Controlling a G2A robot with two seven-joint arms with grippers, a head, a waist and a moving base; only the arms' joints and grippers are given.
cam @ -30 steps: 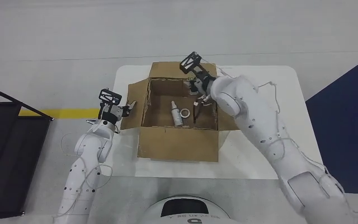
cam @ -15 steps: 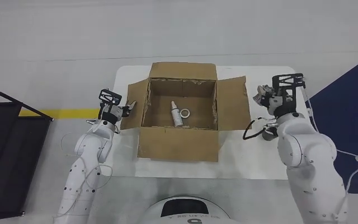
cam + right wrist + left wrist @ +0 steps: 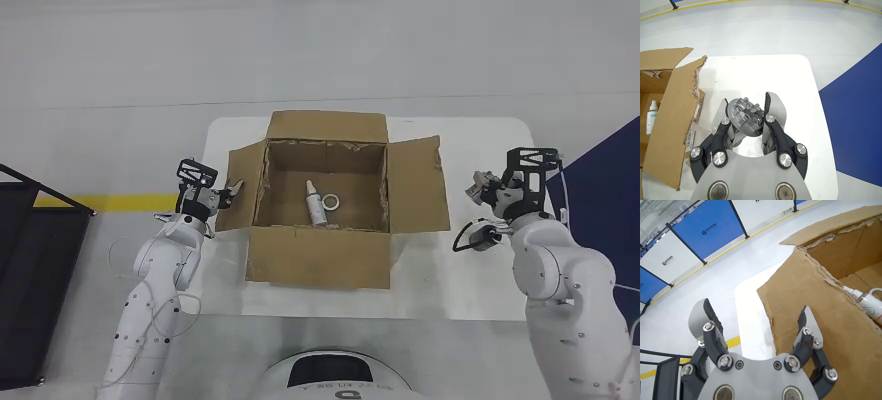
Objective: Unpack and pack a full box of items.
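Right gripper [image 3: 746, 97]: clamped on a grey toothed part [image 3: 745, 117] - over the table [image 3: 470, 290], right of the box [image 3: 318, 255].
Left gripper [image 3: 754, 304]: fingers wide apart, holding nothing, just beside the box's left flap.
Box: open, mid-table - bottle [image 3: 316, 203] inside.
Change: right arm has drifted further right; left unmoved.

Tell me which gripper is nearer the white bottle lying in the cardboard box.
Left. The left gripper is at the box's left flap, nearer the white bottle; the right gripper, holding a metal gear part, is over the table beyond the right flap.
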